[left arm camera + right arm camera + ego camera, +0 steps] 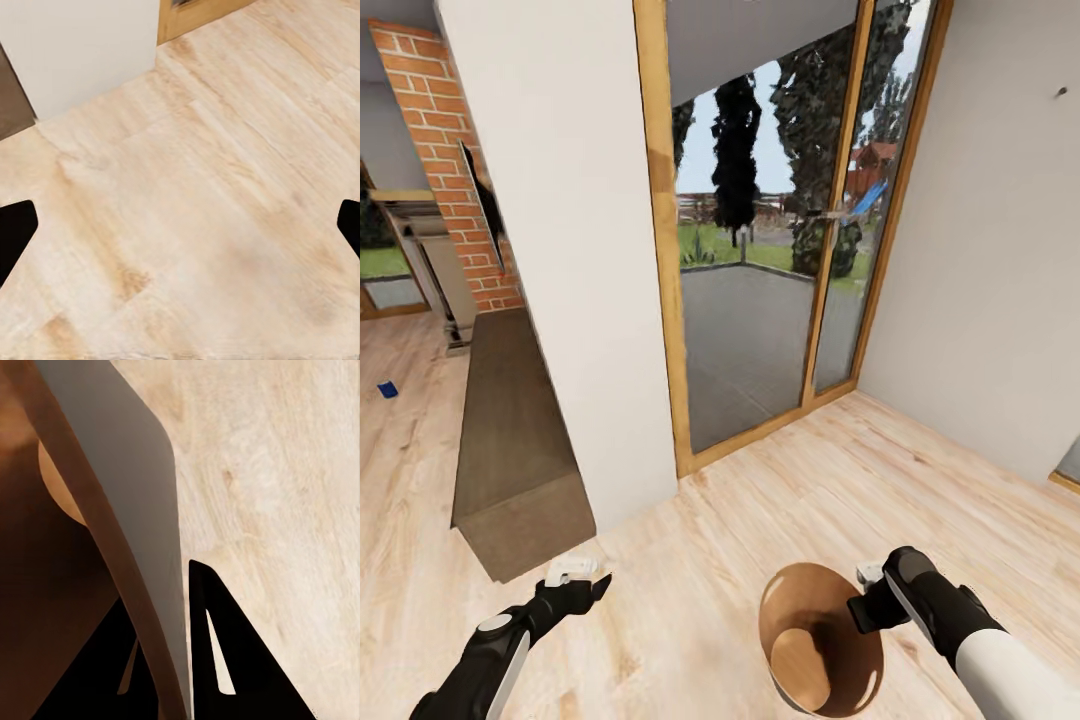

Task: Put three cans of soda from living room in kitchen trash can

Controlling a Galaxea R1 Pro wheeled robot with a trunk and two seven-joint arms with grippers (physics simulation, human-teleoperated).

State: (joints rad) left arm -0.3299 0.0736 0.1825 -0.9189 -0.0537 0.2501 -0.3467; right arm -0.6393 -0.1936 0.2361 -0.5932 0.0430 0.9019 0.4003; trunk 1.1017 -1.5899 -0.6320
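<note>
The trash can (807, 628), grey outside and glossy brown inside, hangs low in front of me over the wood floor, tilted so its mouth faces the head camera. My right gripper (866, 606) is shut on its rim. In the right wrist view one finger sits inside the brown wall and one outside the grey wall (139, 487), with the gripper (174, 664) straddling the rim. The bin looks empty. My left gripper (586, 580) is open and empty above bare planks, its fingertips (15, 234) far apart. A small dark blue object (387, 389), too small to identify, lies far left on the floor.
A white wall pillar (560, 250) stands ahead on the left. Beside it is a low dark brown bench (510, 430) leading to the red brick chimney (445, 150) and fireplace (435, 265). Wood-framed glass doors (760, 260) fill the middle. A pale wall (1000, 260) closes the right.
</note>
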